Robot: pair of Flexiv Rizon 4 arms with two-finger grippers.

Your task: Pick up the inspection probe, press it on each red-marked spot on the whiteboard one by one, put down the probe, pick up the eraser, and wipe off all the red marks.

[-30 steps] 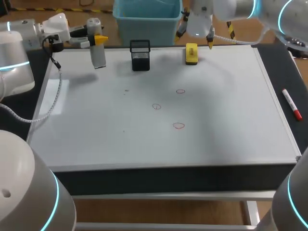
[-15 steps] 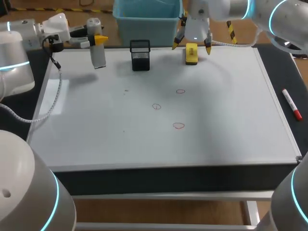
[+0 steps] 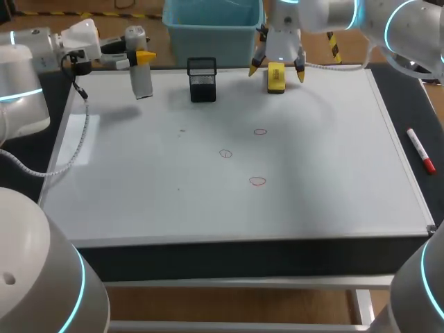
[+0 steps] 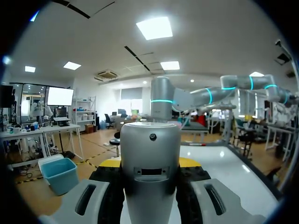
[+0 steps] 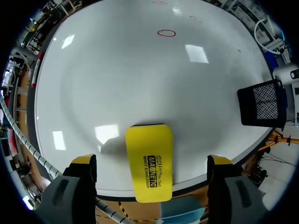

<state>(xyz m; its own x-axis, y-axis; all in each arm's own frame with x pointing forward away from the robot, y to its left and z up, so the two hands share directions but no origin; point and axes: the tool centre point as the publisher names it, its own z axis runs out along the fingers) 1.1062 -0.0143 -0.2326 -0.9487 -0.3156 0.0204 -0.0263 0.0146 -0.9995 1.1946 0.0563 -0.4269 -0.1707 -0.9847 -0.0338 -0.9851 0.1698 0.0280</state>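
Three red marks (image 3: 258, 181) sit mid-whiteboard (image 3: 125, 180), with a red marker (image 3: 420, 150) lying off its right edge. Along the far edge, the left gripper (image 3: 141, 59) is clamped on the grey inspection probe (image 3: 142, 83). A black mesh holder (image 3: 202, 82) stands alongside, its contents indiscernible. The right gripper (image 3: 277, 68) straddles the yellow eraser (image 3: 276, 80), fingers spread and not touching it.

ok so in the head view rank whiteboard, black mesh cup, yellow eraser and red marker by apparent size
1. whiteboard
2. black mesh cup
3. yellow eraser and red marker: too close to rank, marker longer, eraser wider
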